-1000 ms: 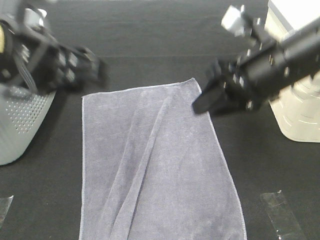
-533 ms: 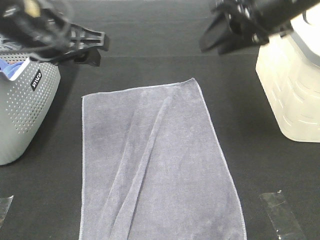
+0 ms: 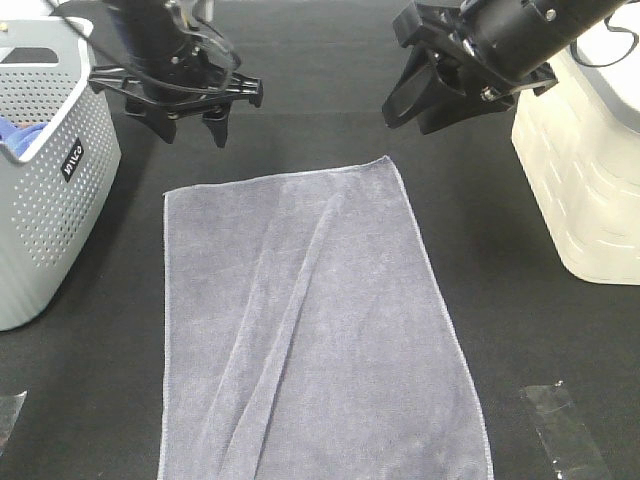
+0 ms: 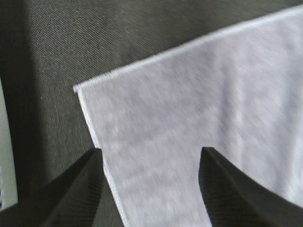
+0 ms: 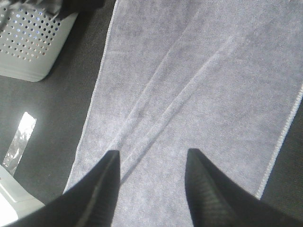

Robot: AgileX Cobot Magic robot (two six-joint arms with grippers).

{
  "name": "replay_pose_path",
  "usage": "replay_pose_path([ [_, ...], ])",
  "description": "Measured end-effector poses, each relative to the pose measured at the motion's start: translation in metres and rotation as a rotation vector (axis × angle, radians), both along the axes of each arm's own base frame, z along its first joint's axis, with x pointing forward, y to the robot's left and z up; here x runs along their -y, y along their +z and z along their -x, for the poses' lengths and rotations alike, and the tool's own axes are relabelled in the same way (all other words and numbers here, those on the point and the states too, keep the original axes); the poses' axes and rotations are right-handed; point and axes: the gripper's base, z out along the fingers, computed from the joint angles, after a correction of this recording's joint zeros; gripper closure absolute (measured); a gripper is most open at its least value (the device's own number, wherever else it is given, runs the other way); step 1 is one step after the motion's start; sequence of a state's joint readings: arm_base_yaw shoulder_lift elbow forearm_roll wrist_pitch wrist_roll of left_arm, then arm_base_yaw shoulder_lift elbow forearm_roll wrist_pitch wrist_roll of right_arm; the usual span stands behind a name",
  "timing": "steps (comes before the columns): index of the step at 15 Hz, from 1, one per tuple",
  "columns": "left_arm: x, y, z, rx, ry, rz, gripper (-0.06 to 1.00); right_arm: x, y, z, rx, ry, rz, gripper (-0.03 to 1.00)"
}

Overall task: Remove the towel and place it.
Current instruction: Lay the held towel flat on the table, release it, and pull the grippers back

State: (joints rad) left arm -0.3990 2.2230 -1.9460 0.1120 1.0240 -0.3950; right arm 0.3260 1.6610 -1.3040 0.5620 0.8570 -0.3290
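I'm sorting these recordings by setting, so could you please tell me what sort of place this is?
Probably a robot test bench staged for laundry handling, not a home: a black-covered table, a towel spread flat on it, a perforated basket beside it, and tape strips.
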Motion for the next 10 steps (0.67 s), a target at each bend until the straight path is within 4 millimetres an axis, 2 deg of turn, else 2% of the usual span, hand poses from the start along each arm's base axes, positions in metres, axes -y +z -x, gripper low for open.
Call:
replay_pose_path([
  [5,-0.017,-0.041,-0.042,-0.116,0.068,-0.017,0.37,0.001,-0.001,0.0,0.004,0.005,0.017,0.54],
  [10,-0.034,-0.074,-0.052,-0.168,0.103,-0.044,0.37,0.001,-0.001,0.0,0.005,0.006,0.021,0.54],
])
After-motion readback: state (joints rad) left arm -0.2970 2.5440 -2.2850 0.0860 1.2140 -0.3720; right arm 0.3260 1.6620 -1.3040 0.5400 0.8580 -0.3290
